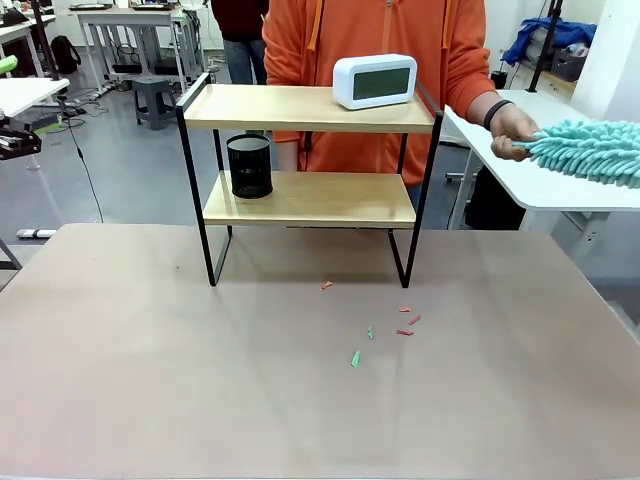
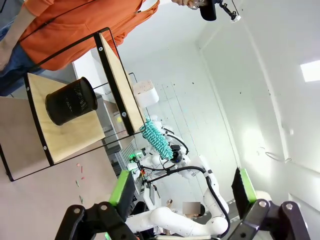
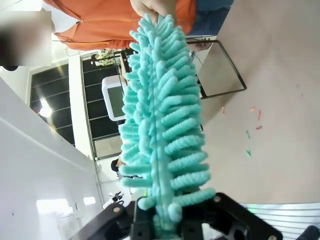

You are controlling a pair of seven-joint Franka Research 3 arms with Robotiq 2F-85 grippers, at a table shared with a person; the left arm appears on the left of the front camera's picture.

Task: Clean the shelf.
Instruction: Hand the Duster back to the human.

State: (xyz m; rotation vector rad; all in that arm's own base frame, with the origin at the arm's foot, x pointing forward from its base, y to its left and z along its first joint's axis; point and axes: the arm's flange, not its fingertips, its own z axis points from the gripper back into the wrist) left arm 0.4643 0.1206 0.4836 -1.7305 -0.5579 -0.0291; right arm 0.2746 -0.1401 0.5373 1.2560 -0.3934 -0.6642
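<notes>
The shelf (image 1: 310,198) stands mid-table, a black-framed rack with two light wooden boards. A white clock (image 1: 374,80) sits on its top board and a black mesh cup (image 1: 249,166) on the lower one. A teal fluffy duster (image 1: 590,150) comes in from the right, and a person's hand (image 1: 513,134) holds its far end. In the right wrist view my right gripper (image 3: 165,215) is shut on the duster (image 3: 162,125) at its base. My left gripper (image 2: 182,187) is open and holds nothing, well short of the shelf (image 2: 72,135) and the cup (image 2: 70,100).
Small red and green paper scraps (image 1: 405,320) lie on the brown table (image 1: 150,380) in front of the shelf. A person in an orange hoodie (image 1: 370,30) stands behind it. A white side table (image 1: 540,180) is at the right.
</notes>
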